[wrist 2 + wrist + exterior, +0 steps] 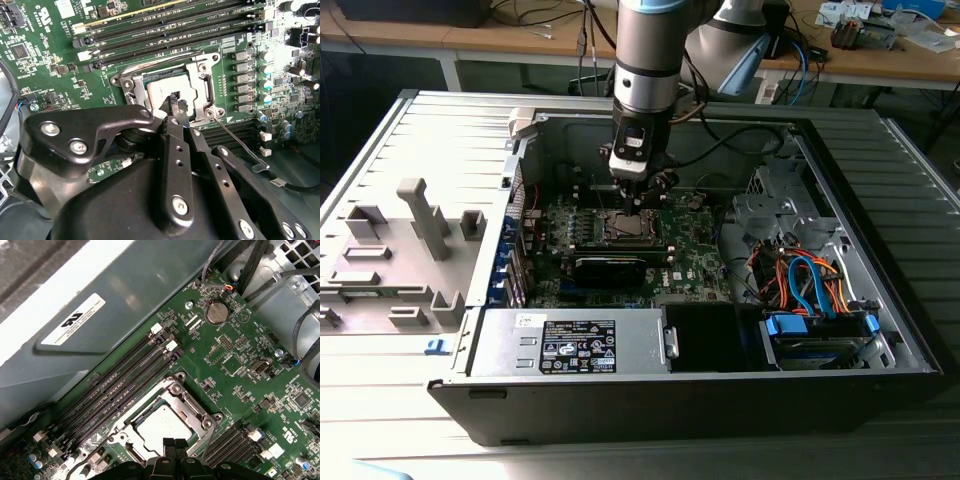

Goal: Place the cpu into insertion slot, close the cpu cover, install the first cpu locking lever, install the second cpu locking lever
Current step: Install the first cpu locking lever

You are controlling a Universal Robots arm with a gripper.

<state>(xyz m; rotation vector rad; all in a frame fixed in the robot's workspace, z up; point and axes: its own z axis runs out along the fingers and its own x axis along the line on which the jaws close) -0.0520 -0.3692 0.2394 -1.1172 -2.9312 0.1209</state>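
The cpu (162, 90) lies flat in the insertion slot (625, 228) on the green motherboard, its silvery top showing in both wrist views (162, 426). The cpu cover (202, 70) lies down over it as a metal frame (194, 409) around the chip. One thin wire locking lever (240, 145) sticks out sideways from the socket's corner, away from the frame. My gripper (176, 101) hangs just above the chip's edge, its two fingertips (169, 443) shut together with nothing between them. In the exterior view the gripper (638, 203) is right over the socket.
Black memory slots (120, 385) run beside the socket. A long black card (610, 268) lies in front of it. The case wall (100, 340), a power supply (570, 342), a drive with blue and orange cables (810, 290) and a grey fixture (415, 225) surround the board.
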